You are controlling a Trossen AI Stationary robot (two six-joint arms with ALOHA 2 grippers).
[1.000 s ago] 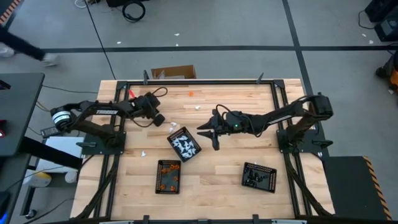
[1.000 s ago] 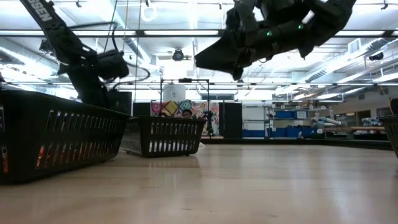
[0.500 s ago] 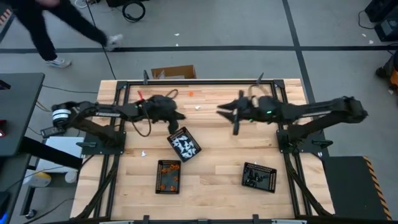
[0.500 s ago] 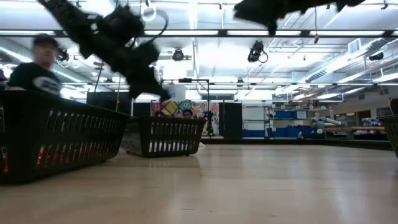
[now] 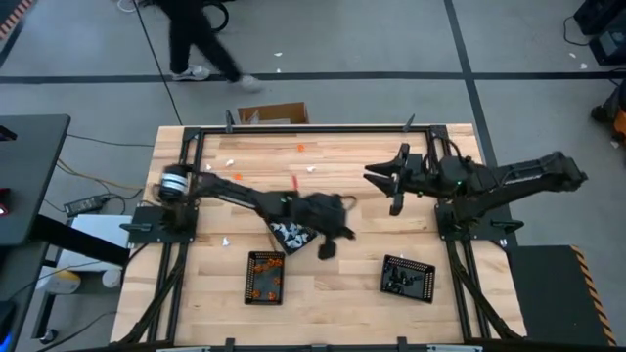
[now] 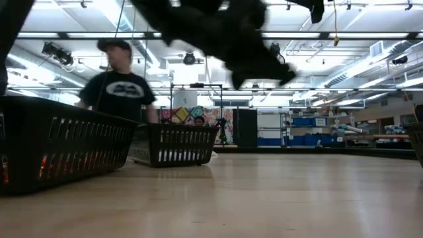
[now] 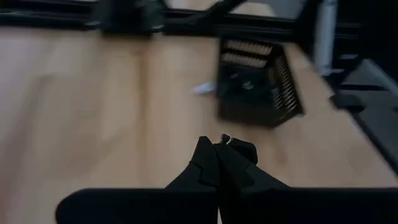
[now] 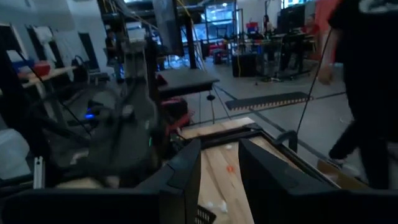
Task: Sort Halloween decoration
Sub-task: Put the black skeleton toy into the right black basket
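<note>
The Halloween decoration is tiny pieces sorted into three black trays: white ones (image 5: 290, 230), orange ones (image 5: 264, 277), black ones (image 5: 407, 278). Loose pieces lie on the table: an orange one (image 5: 301, 147) and a white one (image 5: 311, 168) near the far edge. My left gripper (image 5: 326, 250) hangs above the table's middle, just right of the white-piece tray, fingers shut (image 7: 222, 141); whether a tiny piece sits between the tips cannot be told. It faces the black-piece tray (image 7: 255, 90). My right gripper (image 5: 384, 188) is raised at the table's right, open (image 8: 219, 163).
Another white piece (image 5: 227, 240) lies near the left edge, and one (image 7: 204, 89) beside the black-piece tray. A cardboard box (image 5: 273, 114) sits beyond the far edge. A person (image 6: 119, 79) walks past behind the table. Bare wood lies between the trays.
My left arm has swung fast from the table's far left, across the white-piece tray, to the middle, reaching toward the near right. My right gripper has drawn back from the middle toward the right and far edge and risen. A person has walked along behind the table.
</note>
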